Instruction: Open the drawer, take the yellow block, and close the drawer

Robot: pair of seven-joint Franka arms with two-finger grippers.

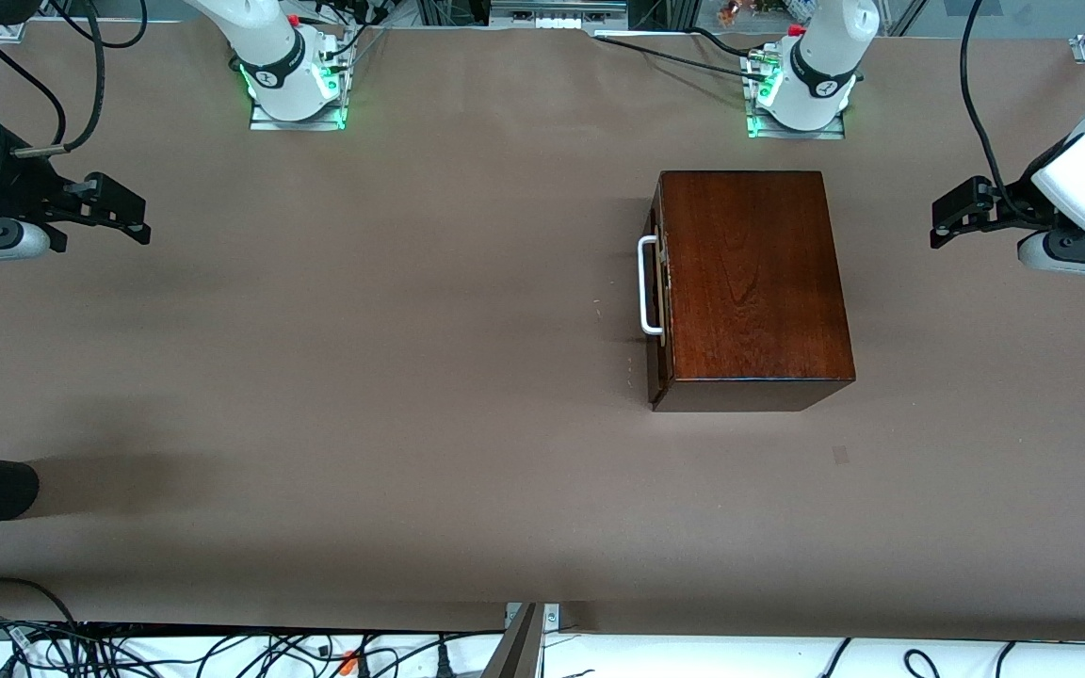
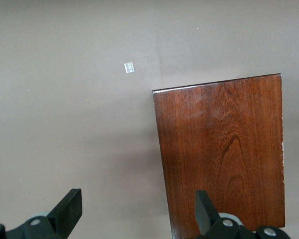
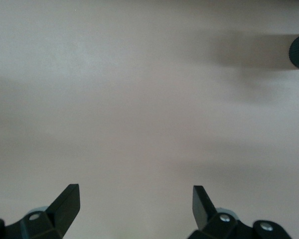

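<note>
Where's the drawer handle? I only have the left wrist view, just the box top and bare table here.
Observer: The white handle is on the box's side toward the right arm's end of the table; the drawer looks shut.
Operator: Yellow block out anywhere?
Observer: No block shows in any view; the table around the wooden box holds none.
Operator: Where's the right tool?
Observer: The right tool hangs open over bare table at the right arm's end, well clear of the box.
Operator: And mine, seen from the front?
Observer: The left tool is open over the table at the left arm's end, beside the box, not touching it.
</note>
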